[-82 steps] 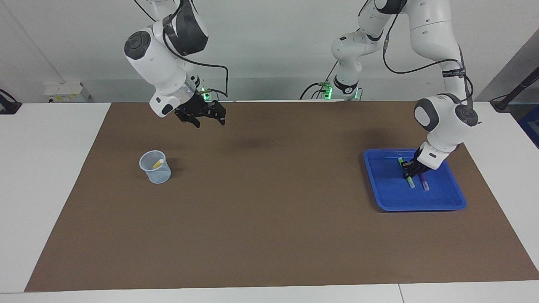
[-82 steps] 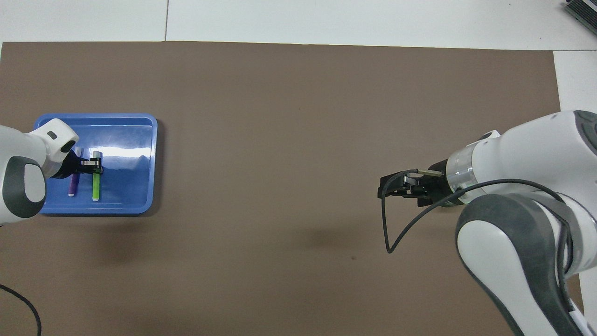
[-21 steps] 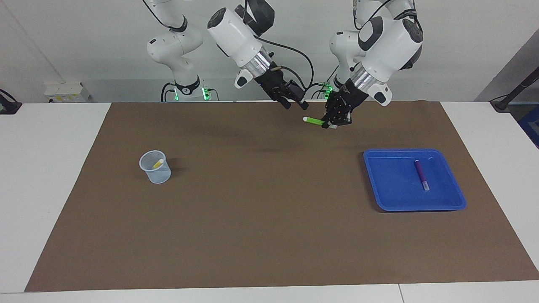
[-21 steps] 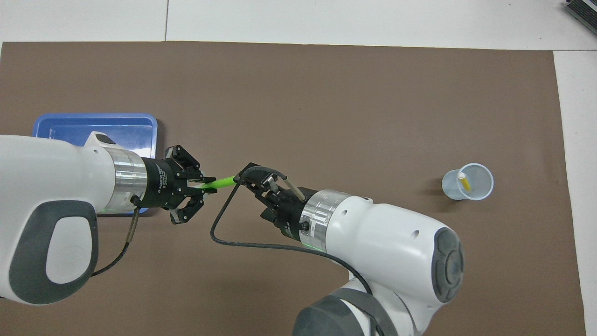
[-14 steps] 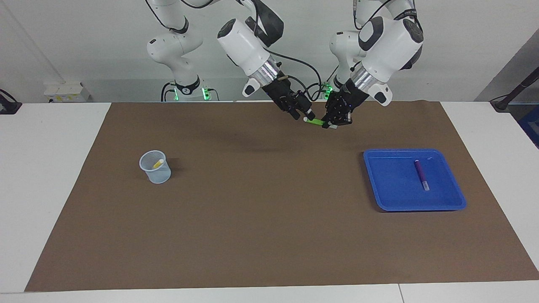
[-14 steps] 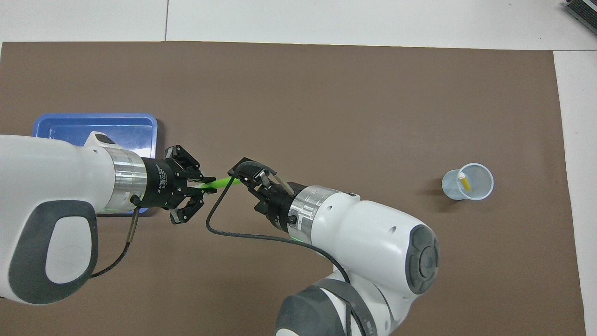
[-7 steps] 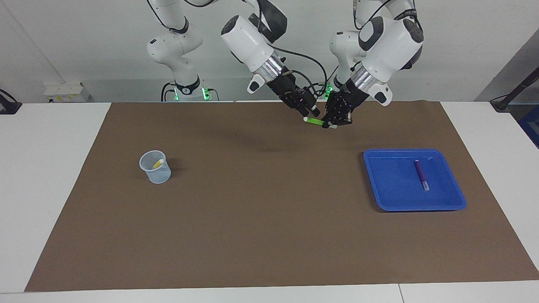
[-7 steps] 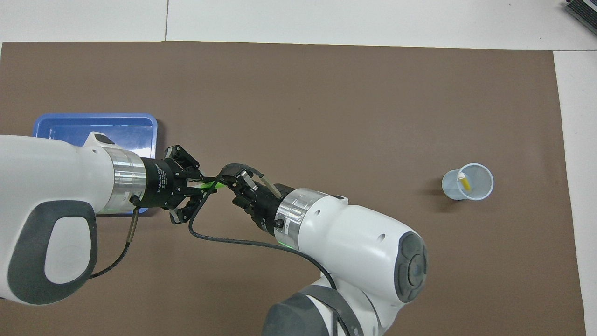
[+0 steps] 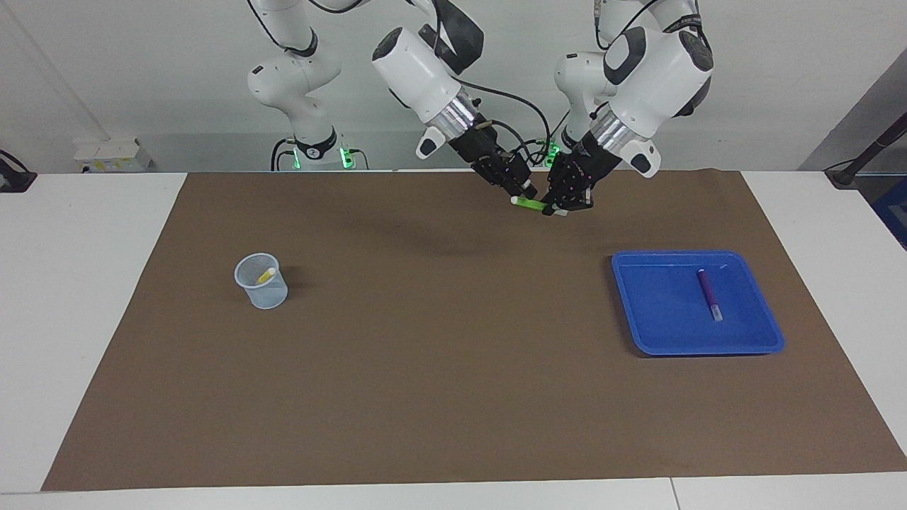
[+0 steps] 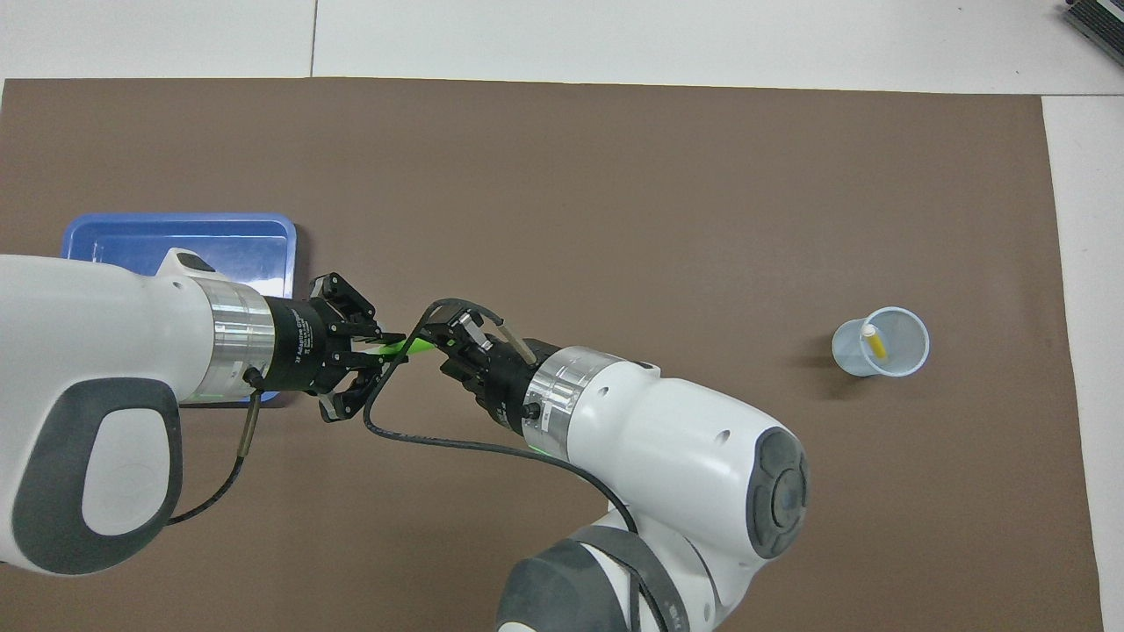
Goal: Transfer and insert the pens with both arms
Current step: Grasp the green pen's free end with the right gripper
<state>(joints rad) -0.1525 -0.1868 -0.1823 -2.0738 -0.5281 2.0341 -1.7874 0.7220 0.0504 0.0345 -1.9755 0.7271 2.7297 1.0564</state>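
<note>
Green pen (image 9: 530,204) is held level in the air over the brown mat (image 9: 453,397), upper centre of the facing view, with the left gripper (image 9: 563,207) clamped on one end. Right gripper (image 9: 526,193) sits at the pen's whitish free end; whether its fingers have closed on it cannot be told. Purple pen (image 9: 708,294) lies inside the blue tray (image 9: 652,340) at centre right, well within its rim. Yellow pen (image 9: 266,275) leans in the clear cup (image 9: 262,283) at centre left. Broad bare mat separates cup, tray and the lower edge of the frame.
</note>
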